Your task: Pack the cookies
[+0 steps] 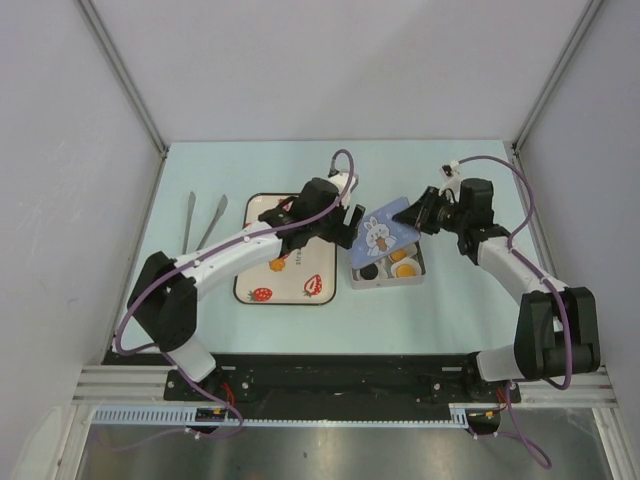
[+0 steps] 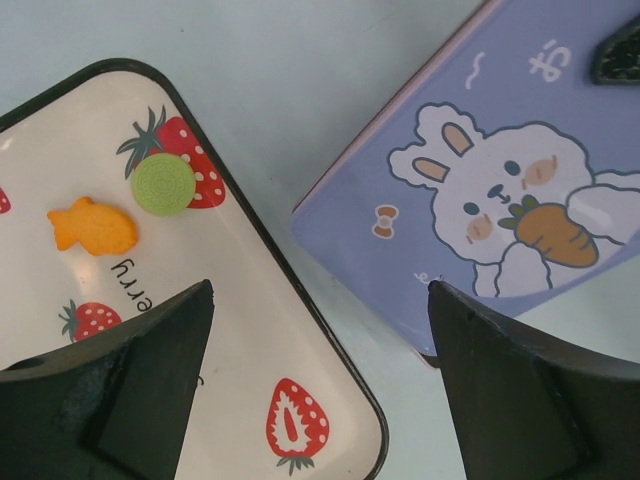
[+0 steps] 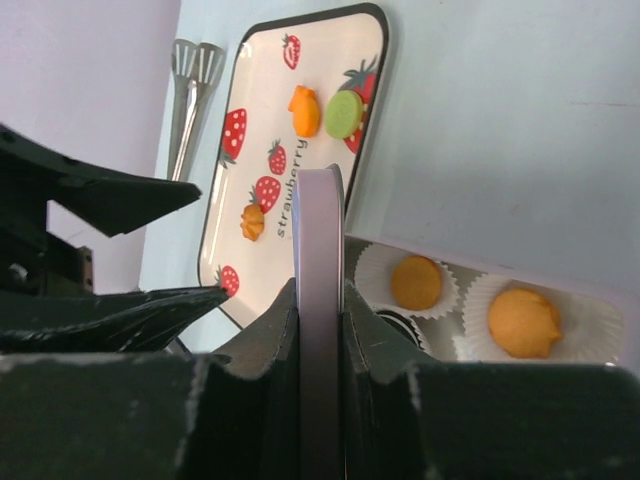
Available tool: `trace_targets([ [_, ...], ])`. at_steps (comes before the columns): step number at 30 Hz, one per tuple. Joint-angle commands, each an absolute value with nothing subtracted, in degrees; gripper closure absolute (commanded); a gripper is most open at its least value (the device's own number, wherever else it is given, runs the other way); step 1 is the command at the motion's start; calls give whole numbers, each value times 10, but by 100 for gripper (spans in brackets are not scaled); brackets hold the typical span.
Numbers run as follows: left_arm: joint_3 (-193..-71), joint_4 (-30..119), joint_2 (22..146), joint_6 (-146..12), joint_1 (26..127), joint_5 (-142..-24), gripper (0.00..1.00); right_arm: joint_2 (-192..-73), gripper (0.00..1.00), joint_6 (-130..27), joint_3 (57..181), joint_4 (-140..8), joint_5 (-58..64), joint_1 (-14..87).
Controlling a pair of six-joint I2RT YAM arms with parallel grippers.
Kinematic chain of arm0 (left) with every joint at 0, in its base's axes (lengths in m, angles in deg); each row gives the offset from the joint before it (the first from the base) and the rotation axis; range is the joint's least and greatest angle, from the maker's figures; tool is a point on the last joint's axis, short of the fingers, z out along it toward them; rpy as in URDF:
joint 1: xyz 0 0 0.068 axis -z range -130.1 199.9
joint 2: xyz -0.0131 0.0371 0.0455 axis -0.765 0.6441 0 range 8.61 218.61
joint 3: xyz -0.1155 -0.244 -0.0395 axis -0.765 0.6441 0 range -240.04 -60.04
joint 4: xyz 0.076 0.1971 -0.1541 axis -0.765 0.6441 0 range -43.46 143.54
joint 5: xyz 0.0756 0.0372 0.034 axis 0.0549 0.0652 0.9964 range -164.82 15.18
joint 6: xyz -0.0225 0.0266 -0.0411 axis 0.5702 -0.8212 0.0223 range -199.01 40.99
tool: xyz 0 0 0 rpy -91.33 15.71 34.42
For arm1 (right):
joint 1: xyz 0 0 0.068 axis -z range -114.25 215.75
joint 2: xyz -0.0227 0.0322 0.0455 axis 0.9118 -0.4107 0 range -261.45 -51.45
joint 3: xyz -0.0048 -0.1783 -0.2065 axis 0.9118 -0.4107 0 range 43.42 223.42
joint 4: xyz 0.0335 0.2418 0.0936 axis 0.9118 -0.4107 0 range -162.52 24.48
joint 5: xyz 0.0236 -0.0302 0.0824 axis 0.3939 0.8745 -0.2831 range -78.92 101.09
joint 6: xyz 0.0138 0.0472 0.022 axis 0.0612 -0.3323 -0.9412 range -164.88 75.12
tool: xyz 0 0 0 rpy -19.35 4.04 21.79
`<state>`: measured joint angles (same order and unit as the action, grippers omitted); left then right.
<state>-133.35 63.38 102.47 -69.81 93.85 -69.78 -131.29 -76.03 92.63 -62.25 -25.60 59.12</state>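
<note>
Right fingers (image 3: 262, 350) clench the rabbit lid (image 3: 320, 240) edge-on (tilted over the box (image 1: 387, 285)). Two orange cookies (image 3: 415, 282) sit in paper cups (image 3: 372, 272) just right of them. Left fingers (image 2: 130, 370) are spread, empty, above the tray (image 2: 240, 330) corner. A fish cookie (image 2: 92, 226) and green disc (image 2: 163, 184) lie ahead of them.

The tilted lid (image 1: 385, 232) roofs the box's (image 1: 387, 284) back half; only its front cups (image 3: 590, 328) lie open from above. Beside it, the left arm (image 1: 240, 250) crosses the tray (image 1: 288, 292).
</note>
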Motion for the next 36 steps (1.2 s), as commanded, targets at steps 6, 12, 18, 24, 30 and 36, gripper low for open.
trace_targets([
  [6,-1343,626,1035,-650,926,-717,8,-1297,100,-808,912,-544,-235,572],
  [12,-1331,618,1041,-631,926,-722,8,-1298,100,-818,900,-537,-229,562],
  [18,-1331,617,1054,-621,927,-723,8,-1298,100,-818,894,-539,-232,555],
  [24,-1318,609,1056,-616,933,-723,8,-1299,100,-806,882,-542,-227,549],
  [30,-1303,603,1059,-612,942,-731,8,-1296,100,-797,874,-538,-220,549],
  [36,-1292,597,1059,-598,948,-743,8,-1293,100,-792,869,-543,-211,552],
])
